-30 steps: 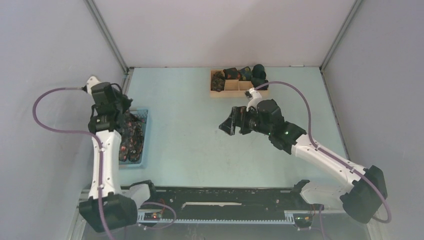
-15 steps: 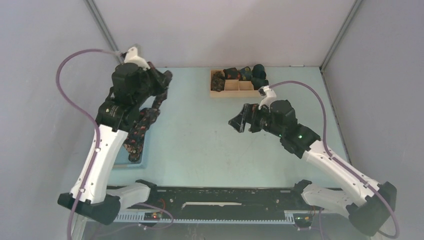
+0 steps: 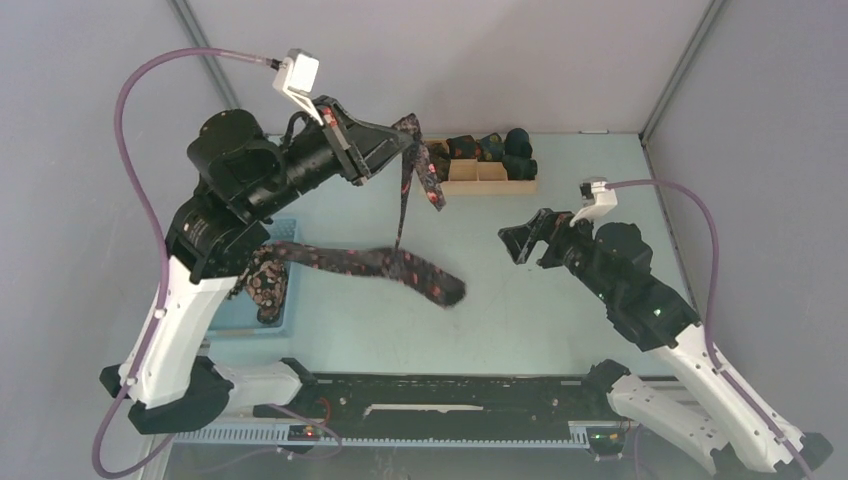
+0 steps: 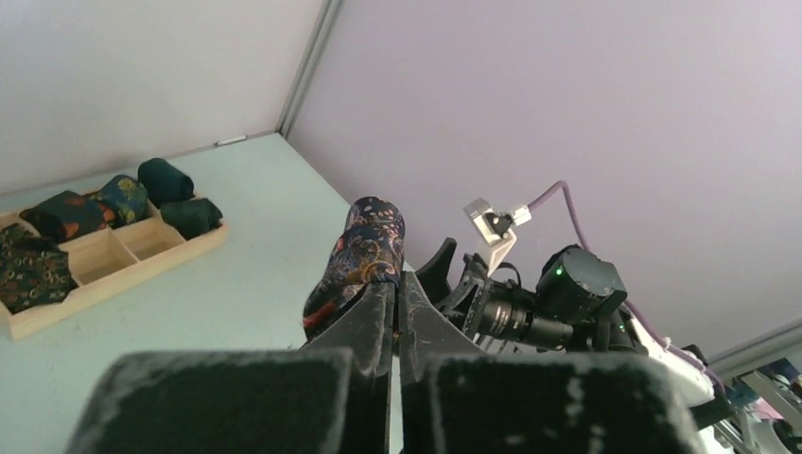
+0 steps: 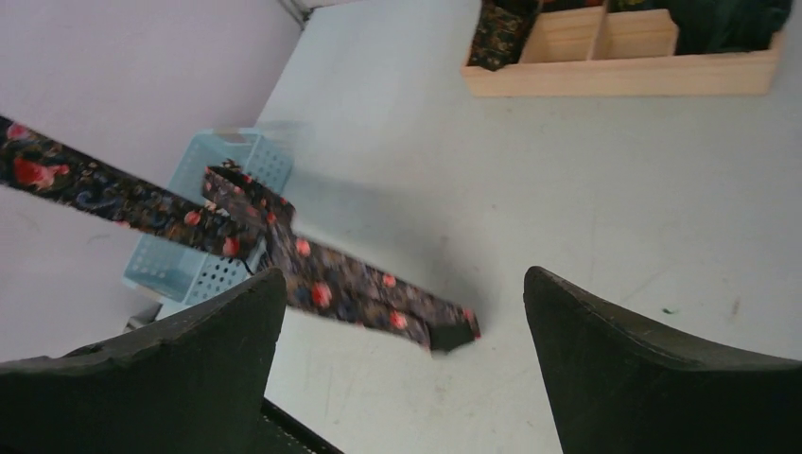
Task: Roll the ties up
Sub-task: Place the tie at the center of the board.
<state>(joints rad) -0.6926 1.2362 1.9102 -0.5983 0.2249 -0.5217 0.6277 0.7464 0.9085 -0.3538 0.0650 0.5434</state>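
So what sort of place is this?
Most likely an enclosed robot test cell: plain grey panel walls box in a pale green tabletop, a white-and-black left arm and right arm are mounted at its near edge, and it holds a light-blue plastic basket and tan wooden divided tray.

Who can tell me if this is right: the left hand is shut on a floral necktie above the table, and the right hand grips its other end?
Not quite. The right hand is open and holds nothing, as the right wrist view shows. The left hand is indeed shut on the floral necktie above the table.
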